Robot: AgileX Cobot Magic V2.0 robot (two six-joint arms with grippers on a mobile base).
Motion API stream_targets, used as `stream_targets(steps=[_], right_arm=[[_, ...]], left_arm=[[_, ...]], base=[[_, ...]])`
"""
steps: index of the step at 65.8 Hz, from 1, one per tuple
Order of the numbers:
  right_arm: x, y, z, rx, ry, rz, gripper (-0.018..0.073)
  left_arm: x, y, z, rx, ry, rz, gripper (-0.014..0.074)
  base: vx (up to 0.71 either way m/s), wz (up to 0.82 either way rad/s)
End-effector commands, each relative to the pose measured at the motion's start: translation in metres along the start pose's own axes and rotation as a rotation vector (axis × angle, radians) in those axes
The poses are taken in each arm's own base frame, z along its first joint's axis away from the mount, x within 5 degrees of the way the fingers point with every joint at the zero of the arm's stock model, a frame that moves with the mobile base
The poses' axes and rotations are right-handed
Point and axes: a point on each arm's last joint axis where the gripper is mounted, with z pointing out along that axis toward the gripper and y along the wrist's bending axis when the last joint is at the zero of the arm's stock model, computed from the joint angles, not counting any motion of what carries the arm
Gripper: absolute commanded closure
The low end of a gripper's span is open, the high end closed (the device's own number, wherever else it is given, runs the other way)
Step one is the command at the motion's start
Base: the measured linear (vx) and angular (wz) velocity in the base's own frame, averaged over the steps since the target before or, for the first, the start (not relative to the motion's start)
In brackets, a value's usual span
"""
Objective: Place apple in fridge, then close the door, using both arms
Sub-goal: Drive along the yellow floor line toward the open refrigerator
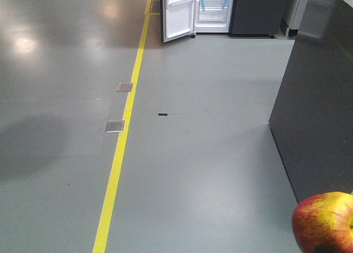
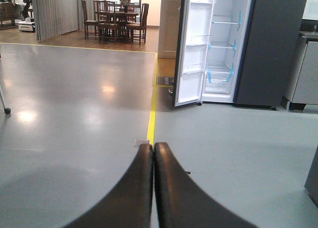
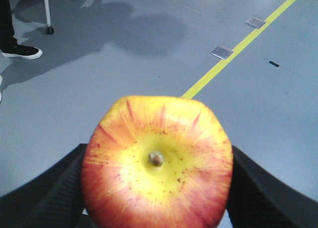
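Right wrist view: apple point(image 3: 156, 163) is pinched by right claw point(image 3: 156, 190); left claw point(image 2: 153, 148), pressed together, is shown only by left wrist view

The apple point(image 3: 156, 163), red with its yellow stem end facing the camera, is clamped between the fingers point(image 3: 49, 193) of the right gripper point(image 3: 157, 156). The fridge point(image 2: 271, 44) stands upright, well apart from it, white interior exposed, with the door point(image 2: 191, 49) swung open leftward.

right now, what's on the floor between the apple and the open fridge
Front view: bare grey floor between apple and fridge, save one small black mark; yellow line lies left.
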Motion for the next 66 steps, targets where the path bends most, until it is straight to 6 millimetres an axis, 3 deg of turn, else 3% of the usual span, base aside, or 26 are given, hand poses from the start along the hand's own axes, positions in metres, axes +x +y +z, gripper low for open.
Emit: stream_targets(steps=[1,66], right_arm=[[-0.0122,0.0,-0.0043,0.007,-0.089,0.004,0.0195],[-0.0122,0.0,-0.0043,0.007,-0.089,0.004,0.0195]], left_arm=[[0.0022,0.0006,0.0001,0.005,-0.059,-0.011,0.0602],[0.0022,0.0006,0.0001,0.005,-0.059,-0.011,0.0602]], base=[[0.2,-0.06],[0.29,-0.04]])
